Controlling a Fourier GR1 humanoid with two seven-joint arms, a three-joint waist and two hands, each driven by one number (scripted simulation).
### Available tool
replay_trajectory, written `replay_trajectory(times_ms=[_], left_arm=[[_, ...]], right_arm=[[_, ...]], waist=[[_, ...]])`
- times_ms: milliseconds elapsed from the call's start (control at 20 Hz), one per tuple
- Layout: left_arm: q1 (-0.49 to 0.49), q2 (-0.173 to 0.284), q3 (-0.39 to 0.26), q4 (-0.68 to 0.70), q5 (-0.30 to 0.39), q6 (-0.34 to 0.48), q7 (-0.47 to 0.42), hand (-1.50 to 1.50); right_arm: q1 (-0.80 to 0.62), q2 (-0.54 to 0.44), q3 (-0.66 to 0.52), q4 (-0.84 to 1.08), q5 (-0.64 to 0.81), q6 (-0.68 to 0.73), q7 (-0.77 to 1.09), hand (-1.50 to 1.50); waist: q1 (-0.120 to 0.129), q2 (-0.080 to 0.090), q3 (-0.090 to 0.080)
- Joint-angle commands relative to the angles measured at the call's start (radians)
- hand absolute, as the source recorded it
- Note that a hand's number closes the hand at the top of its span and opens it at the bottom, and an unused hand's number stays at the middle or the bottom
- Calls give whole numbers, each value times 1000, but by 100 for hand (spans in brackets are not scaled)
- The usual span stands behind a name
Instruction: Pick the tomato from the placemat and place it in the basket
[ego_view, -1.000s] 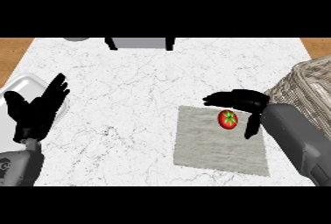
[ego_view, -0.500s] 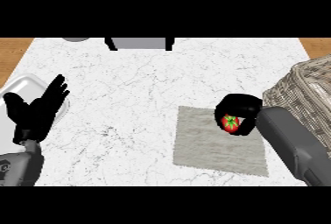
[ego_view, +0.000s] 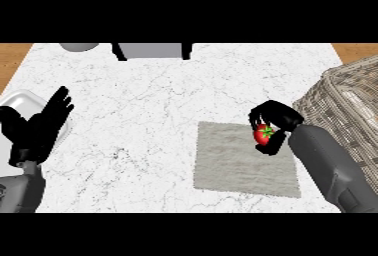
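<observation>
- The right hand (ego_view: 275, 125) is curling its fingers and thumb around the tomato (ego_view: 263, 135), clamped on it.
- The tomato is showing red with a green stalk between the black fingers, sitting over the right edge of the placemat (ego_view: 240, 165); whether it is touching the mat or is just above it is hard to tell from this steep angle.
- The grey placemat is lying flat on the white marble bench (ego_view: 148, 100), just beside the basket (ego_view: 347, 100).
- The wicker basket is standing at the right edge of the bench, close to the right hand.
- The left hand (ego_view: 37, 127) is resting open at the left edge, fingers straight and spread, pointing up, over a white tray (ego_view: 18, 100).
- A grey object is sitting at the far edge of the bench.
</observation>
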Motion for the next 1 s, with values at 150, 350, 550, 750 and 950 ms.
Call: replay_trajectory(times_ms=[150,350,550,750,950], left_arm=[[4,11,14,0,-4,12,5,0],[2,-5,4,5,-1,9,-3,0],[-25,1,-18,-7,-2,-13,21,0],[-29,-10,-21,18,-6,-14,3,0],[-26,-17,-33,29,-19,-17,-16,0]], right_arm=[[-3,112,-251,102,-170,-235,551,150],[-87,265,-367,39,-256,-520,758,150],[-216,295,-371,-63,-250,-831,848,150],[-363,297,-274,-27,-128,-1063,1066,150],[-484,298,-193,84,-9,-1185,1311,150]], waist=[[-20,-5,0],[7,-8,2],[55,-8,5],[71,-3,0],[60,-4,-1]])
